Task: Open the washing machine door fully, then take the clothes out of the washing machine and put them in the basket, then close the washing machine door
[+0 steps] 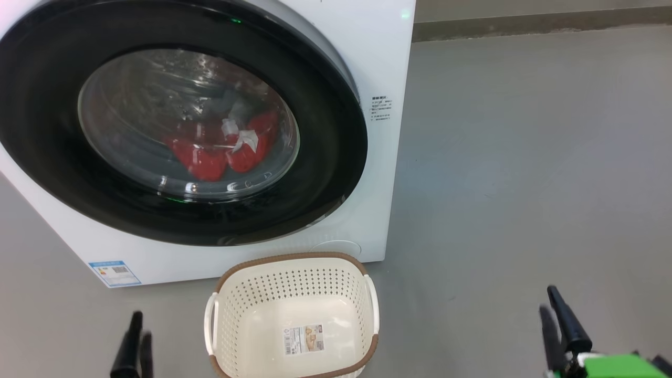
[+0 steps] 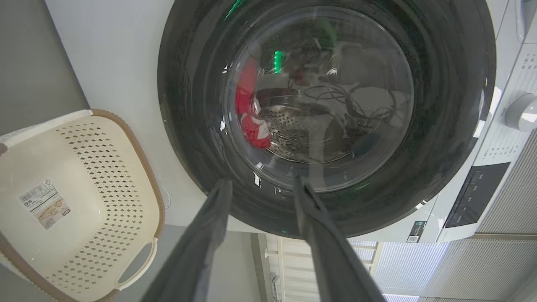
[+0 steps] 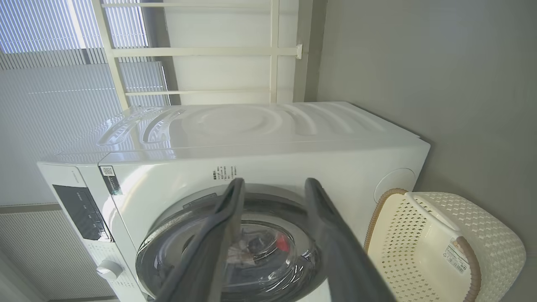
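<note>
We seem to be in a plain laundry corner. A white front-loading washing machine with a control panel and dial stands just ahead of the left gripper. A perforated basket sits between it and the right gripper on a bare grey floor. Beyond the machine are slatted window blinds. We cannot tell whether it is a home or a test room.
</note>
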